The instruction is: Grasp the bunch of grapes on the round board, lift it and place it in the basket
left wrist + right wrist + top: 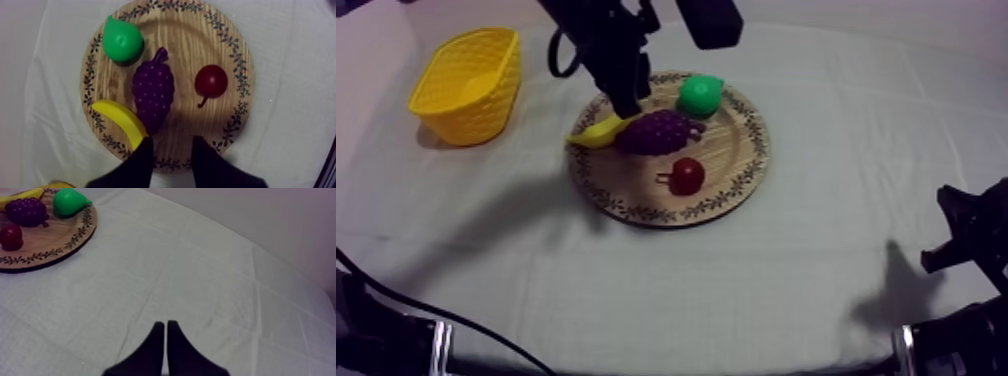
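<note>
Left arm: matt black throughout; blocky, angular housing that narrows toward its end. Left jaws: two black fingers; each broad at the base and tapering to a blunt, rounded tip; surfaces plain and unglossed.

Right arm: black; stepped, angular outline. Right jaws: two black fingers of the same tapered form; inner faces straight, outer faces flaring toward the base.

Arm sections at the near edge of the top view: black and rounded; the left one carries a pale grey left ring; the right one carries a pale grey right ring.
</note>
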Tool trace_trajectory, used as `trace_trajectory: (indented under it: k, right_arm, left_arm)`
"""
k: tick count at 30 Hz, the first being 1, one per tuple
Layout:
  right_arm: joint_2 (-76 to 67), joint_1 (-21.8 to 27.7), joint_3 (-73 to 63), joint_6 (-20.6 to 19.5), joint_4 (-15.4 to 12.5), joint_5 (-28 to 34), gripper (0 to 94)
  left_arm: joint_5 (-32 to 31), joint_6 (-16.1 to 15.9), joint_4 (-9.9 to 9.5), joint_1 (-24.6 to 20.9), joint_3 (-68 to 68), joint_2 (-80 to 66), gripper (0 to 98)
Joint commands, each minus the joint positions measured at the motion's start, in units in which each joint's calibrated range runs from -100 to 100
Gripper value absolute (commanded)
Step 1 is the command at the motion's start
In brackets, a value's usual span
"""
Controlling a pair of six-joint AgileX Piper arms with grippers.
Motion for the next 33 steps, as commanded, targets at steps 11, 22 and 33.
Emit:
trace_trajectory:
  k: [11,22,33]
  right_arm:
    - [0.0,0.0,0.0,0.0,0.0,0.0,0.3]
    - [0.0,0.0,0.0,0.0,0.0,0.0,0.3]
    - [0.0,0.0,0.0,0.0,0.0,0.0,0.3]
  left_arm:
    - [1.2,1.4,-0.65,0.5,-2.0,3.2,68.3]
    - [1.2,1.0,-0.85,-0.8,-6.7,12.0,72.3]
    - [1.6,0.8,-1.15,-1.3,-13.7,21.4,72.7]
